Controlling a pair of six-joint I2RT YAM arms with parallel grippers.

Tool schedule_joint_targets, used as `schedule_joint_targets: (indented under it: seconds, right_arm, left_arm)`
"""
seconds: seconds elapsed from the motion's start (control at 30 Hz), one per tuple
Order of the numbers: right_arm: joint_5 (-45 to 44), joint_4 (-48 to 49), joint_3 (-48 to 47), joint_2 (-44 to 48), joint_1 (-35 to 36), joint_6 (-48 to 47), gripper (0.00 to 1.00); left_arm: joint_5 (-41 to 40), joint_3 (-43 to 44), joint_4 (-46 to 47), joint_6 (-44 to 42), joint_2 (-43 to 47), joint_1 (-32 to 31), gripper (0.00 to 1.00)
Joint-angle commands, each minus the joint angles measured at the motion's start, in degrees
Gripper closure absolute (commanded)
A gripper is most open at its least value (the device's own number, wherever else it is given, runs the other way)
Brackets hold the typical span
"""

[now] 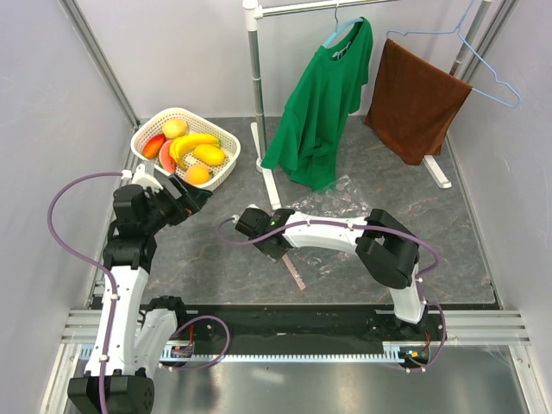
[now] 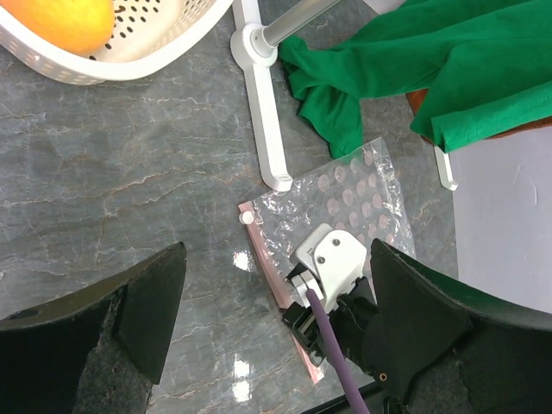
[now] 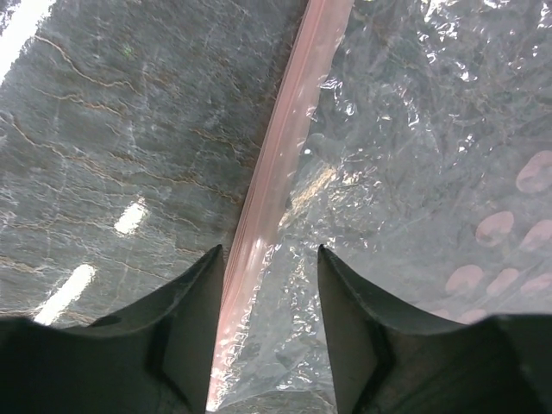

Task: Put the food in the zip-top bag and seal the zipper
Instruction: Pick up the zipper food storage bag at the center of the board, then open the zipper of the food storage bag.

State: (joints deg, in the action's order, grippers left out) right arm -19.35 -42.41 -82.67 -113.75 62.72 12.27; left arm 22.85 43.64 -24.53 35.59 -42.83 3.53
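The food lies in a white lattice basket [image 1: 226,138] at the back left: a banana bunch [image 1: 191,142], yellow-orange fruits [image 1: 210,154] and a red-and-green piece [image 1: 157,147]. One orange fruit [image 2: 65,21] shows in the left wrist view. The clear dotted zip-top bag [image 1: 341,203] lies flat on the table, empty. Its pinkish zipper [image 1: 296,274] is on its left edge. My right gripper [image 1: 278,250] is low over that edge, open, fingers astride the zipper [image 3: 285,147] and the bag's plastic [image 3: 414,155]. My left gripper [image 1: 185,203] is open and empty by the basket, above the table [image 2: 276,328].
A clothes rack stands behind the bag, its white foot [image 1: 267,168] close to the bag's far corner [image 2: 263,112]. A green shirt [image 1: 323,103] and a brown towel [image 1: 414,99] hang from it, the shirt hem reaching the table. Grey walls close both sides.
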Motion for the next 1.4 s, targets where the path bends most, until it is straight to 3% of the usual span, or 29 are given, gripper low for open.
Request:
schedule_joint_targets:
  seconds: [0.0,0.2,0.37,0.4,0.43,0.57,0.77,0.9,1.0,1.2,1.37]
  right_arm:
    - [0.3,0.4,-2.3,-1.4,-0.8,0.9,0.50]
    - [3.5,-0.1,-2.2,-2.3,-2.5,1.1,0.55]
    - [7.4,-0.3,-2.8,-2.5,-3.6,0.8,0.82]
    - [8.4,-0.6,-2.9,-2.4,-3.7,0.7,0.96]
    - [8.9,-0.6,-3.1,-1.7,-3.8,0.7,1.00]
    - [11.0,-0.8,-2.9,2.0,-4.4,-0.1,1.00]
    - [20.1,0.2,-3.1,11.4,-13.1,-0.7,1.00]
    - [30.2,5.3,-3.1,16.3,-19.9,0.2,1.00]
    - [35.3,9.0,-2.8,19.1,-20.6,1.6,1.00]
    - [39.2,18.7,4.9,23.8,-20.7,7.5,1.00]
    - [37.5,19.1,8.8,26.7,-20.7,9.7,1.00]
  left_arm:
    - [1.1,0.0,2.2,1.2,-0.1,0.3,0.07]
    - [0.9,0.2,2.3,0.9,-1.0,0.3,0.08]
    - [1.1,-0.2,2.3,1.1,-1.2,0.3,0.08]
    - [1.2,-0.5,2.4,1.0,-1.2,0.3,0.08]
    - [1.5,-0.7,2.3,1.0,-1.2,0.3,0.09]
    - [3.0,-2.0,1.9,1.7,-0.9,0.3,0.09]
    - [9.1,-6.3,1.7,3.3,1.0,0.2,0.10]
    - [12.8,-13.3,6.8,7.3,2.0,-1.2,0.14]
    - [12.7,-15.9,14.4,11.1,0.3,-4.7,0.12]
    - [10.3,-9.6,20.6,12.8,-8.7,-15.0,0.09]
    - [10.3,-4.6,20.6,11.5,-13.6,-20.3,0.09]
